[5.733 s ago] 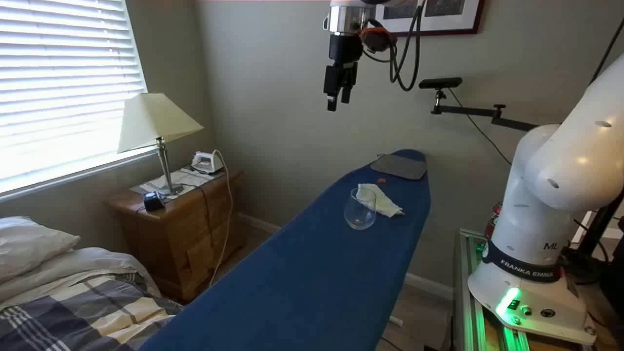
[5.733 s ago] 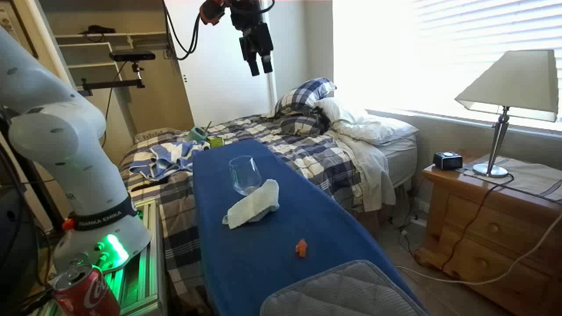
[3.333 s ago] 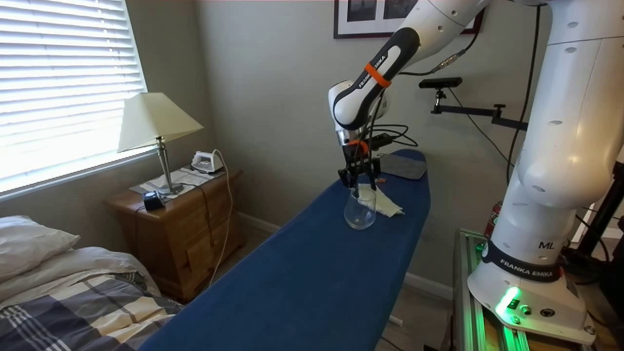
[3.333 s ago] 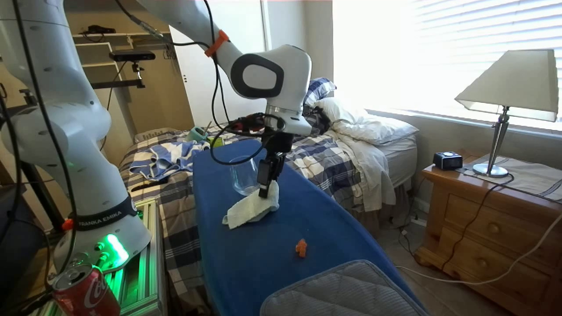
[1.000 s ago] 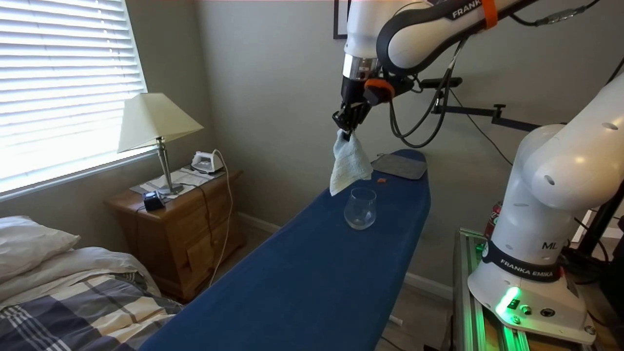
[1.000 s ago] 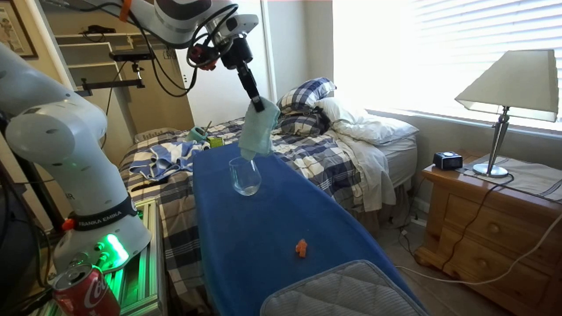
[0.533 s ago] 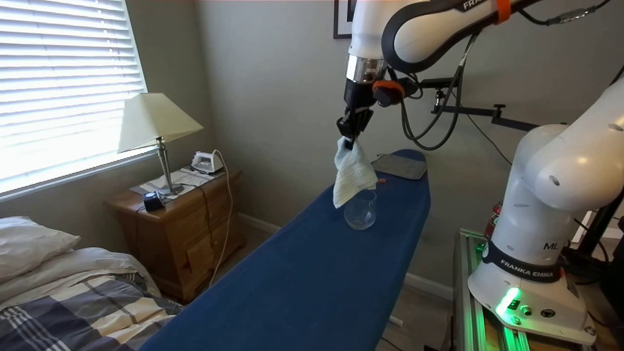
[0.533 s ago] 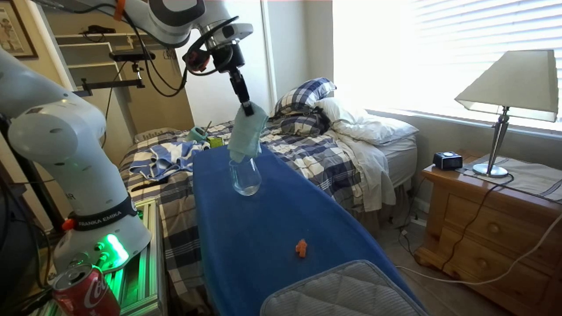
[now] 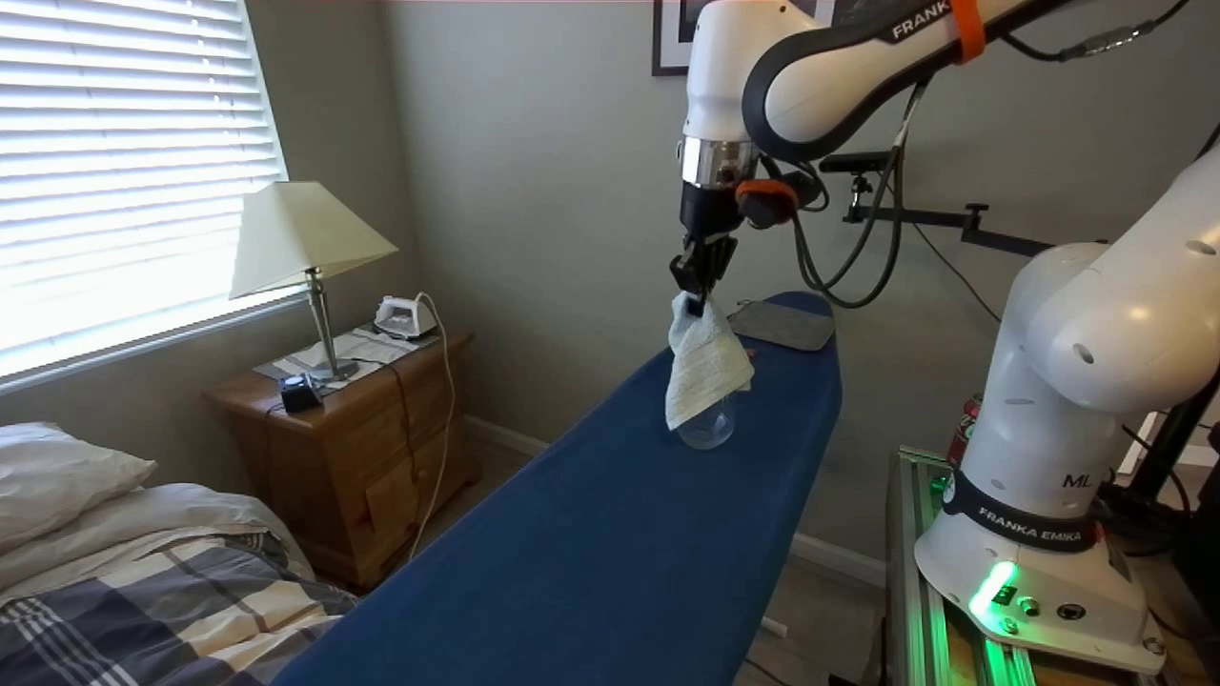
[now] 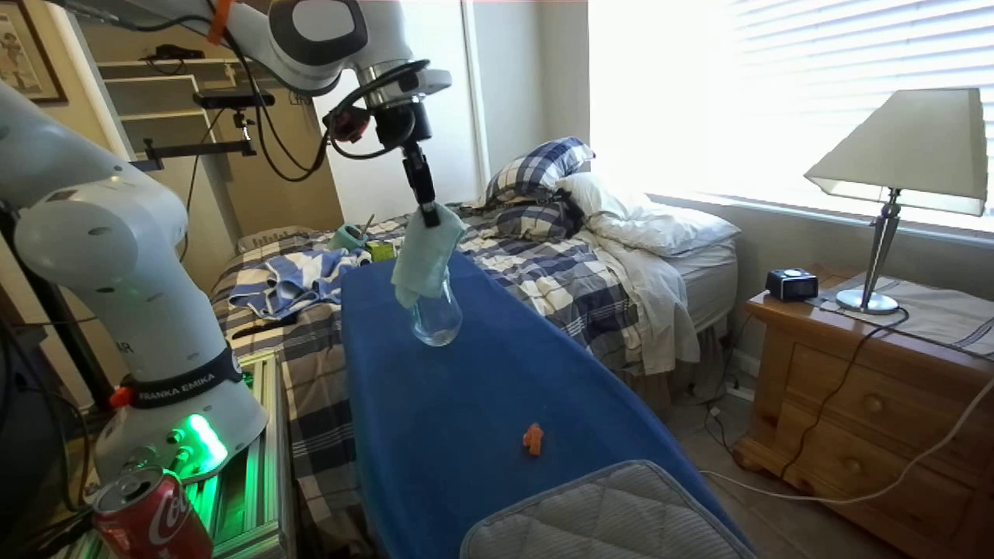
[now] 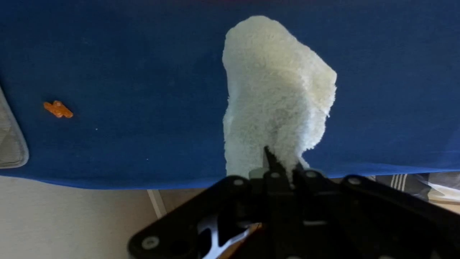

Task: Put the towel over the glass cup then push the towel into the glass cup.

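White terry towel [image 9: 707, 367] hangs at mouth of stemless wine glass [image 9: 710, 431], the push yet to come

From left in an exterior view: a table lamp [image 9: 307, 238] and a clothes iron [image 9: 407, 317] stand on a wooden nightstand [image 9: 315, 486], no part of my job. On the blue ironing board [image 9: 572, 543], the stemless wine glass sits upright, its upper part hidden behind the terry towel. My Robotiq gripper [image 9: 697, 305] is above, jaws pinched narrow on the towel's top end. Pickup looks done; in both exterior views the hanging lower end overlaps the glass's mouth, so I judge the laying-over under way and the task about half finished. Whether the towel touches the rim, or falls partly outside it, I cannot tell from my remote seat; the wrist view shows mostly towel there, no rim I can make out. No towel shows in the lower bowl. Left to do, by my reading: settling the towel across the mouth, letting go and pressing it down inside. Farther right, a grey quilted pad [image 9: 783, 325] lies at the board's far end, and the Franka arm's base [image 9: 1039, 572] glows green.
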